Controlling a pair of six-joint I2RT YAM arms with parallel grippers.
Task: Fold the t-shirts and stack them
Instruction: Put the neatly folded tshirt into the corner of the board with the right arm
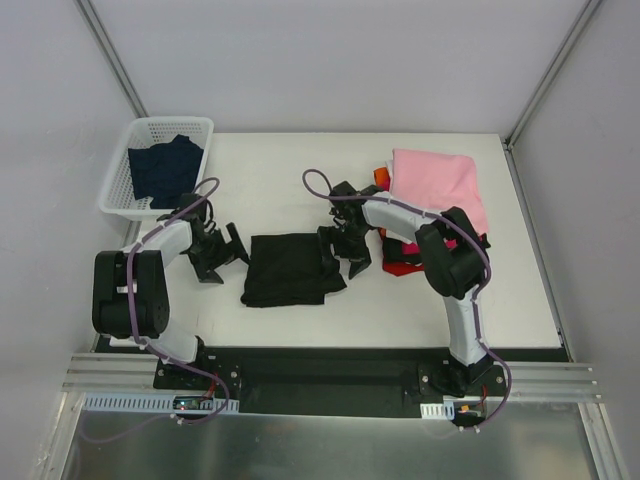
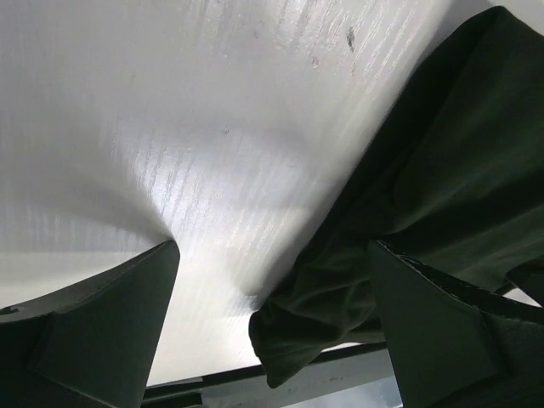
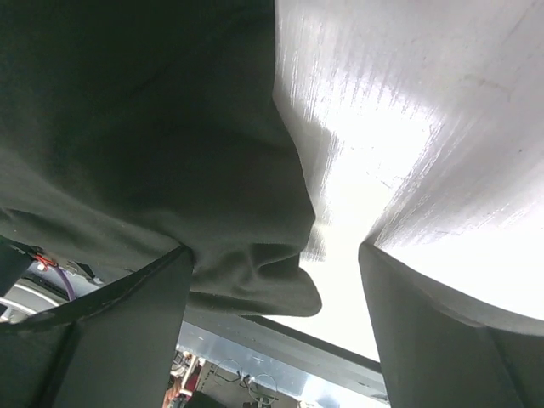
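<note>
A folded black t-shirt (image 1: 290,268) lies on the white table between my two grippers. My left gripper (image 1: 222,252) is open just left of it; the left wrist view shows the shirt's corner (image 2: 340,297) between the spread fingers (image 2: 93,323). My right gripper (image 1: 345,252) is open at the shirt's right edge; the right wrist view shows the shirt's edge (image 3: 212,212) by the left finger (image 3: 119,331). A pink t-shirt (image 1: 435,185) tops a stack with red (image 1: 402,262) and orange (image 1: 382,177) cloth at the right. A dark navy t-shirt (image 1: 165,168) lies in the basket.
A white plastic basket (image 1: 118,180) stands at the table's far left. The table's front edge and a black rail (image 1: 320,365) run below the black shirt. Grey walls enclose the table on three sides.
</note>
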